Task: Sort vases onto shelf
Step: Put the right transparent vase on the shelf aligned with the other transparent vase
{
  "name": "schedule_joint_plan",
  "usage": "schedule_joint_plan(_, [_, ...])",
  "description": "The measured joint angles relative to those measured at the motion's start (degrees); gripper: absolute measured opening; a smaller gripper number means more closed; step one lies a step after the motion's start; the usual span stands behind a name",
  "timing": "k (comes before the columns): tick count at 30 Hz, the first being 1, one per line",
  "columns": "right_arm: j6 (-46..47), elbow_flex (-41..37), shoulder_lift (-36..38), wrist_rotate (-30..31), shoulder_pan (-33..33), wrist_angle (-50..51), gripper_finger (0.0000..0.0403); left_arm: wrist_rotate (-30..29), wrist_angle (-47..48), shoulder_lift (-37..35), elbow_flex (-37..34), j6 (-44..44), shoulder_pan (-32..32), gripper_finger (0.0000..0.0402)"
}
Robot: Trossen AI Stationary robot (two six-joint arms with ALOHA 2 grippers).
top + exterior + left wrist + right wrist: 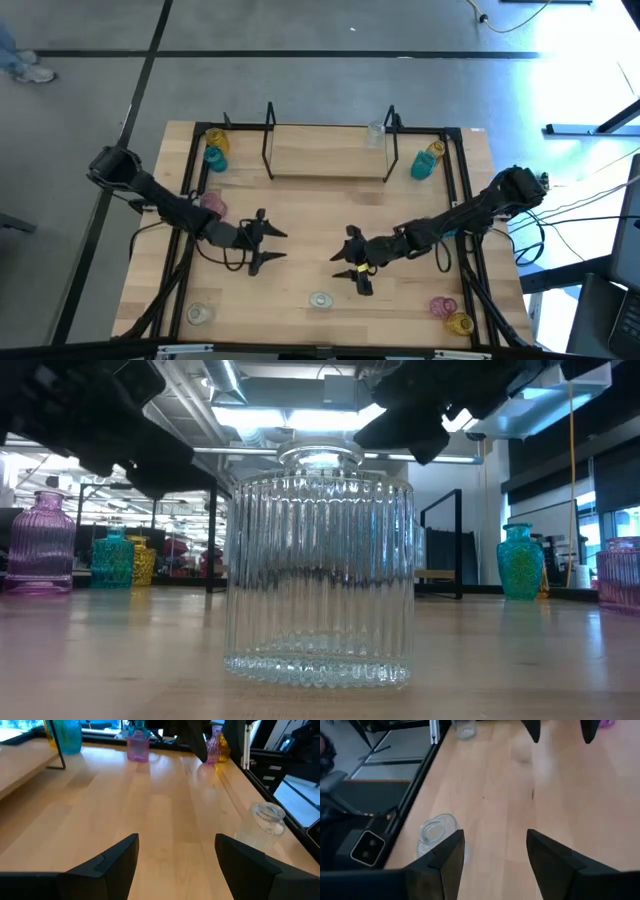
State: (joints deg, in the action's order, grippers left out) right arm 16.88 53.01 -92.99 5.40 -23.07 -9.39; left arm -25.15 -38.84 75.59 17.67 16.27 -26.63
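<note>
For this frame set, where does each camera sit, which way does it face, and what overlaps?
High: overhead, straight down on the light-wood shelf; both arms show.
Low: tabletop level, facing the ribbed clear glass vase; arms overhead.
Left wrist: past the open left claw across the table.
Right wrist: past the open right claw toward the table edge.
Shared: that clear vase also shows in the high view.

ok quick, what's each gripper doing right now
left gripper: open, holding nothing, over bare tabletop.
right gripper: open, holding nothing, near the clear vase at the front edge.
</note>
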Motion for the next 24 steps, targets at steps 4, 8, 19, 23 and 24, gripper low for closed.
schedule_joint_plan(4, [2.20, 0.00, -3.27, 0.07, -0.44, -5.72, 0.0204, -1.35, -4.32, 4.01, 0.00, 1.62, -1.44, 0.0256])
schedule_joint_plan(8, [0.56, 0.78, -7.47, -0.59, -2.03, -9.63, 0.0232, -1.10, -9.27, 7.47, 0.00, 1.36, -1.93, 0.0256])
schedule_joint_plan(19, [-3.69, 7.24, -14.37, 1.97, -7.83, -10.39, 0.0286, -2.40, -10.22, 9.60, 0.00, 1.64, -1.64, 0.0256])
schedule_joint_plan(23, [-3.80, 8.94, -16.99, 5.45, -9.06, -10.23, 0.0278, -2.42, -10.28, 9.60, 0.00, 1.68, -1.64, 0.0256])
schedule_joint_plan(24, [-3.77, 9.19, -17.61, 6.37, -9.26, -10.16, 0.0276, -2.40, -10.32, 9.60, 0.00, 1.70, -1.64, 0.0256])
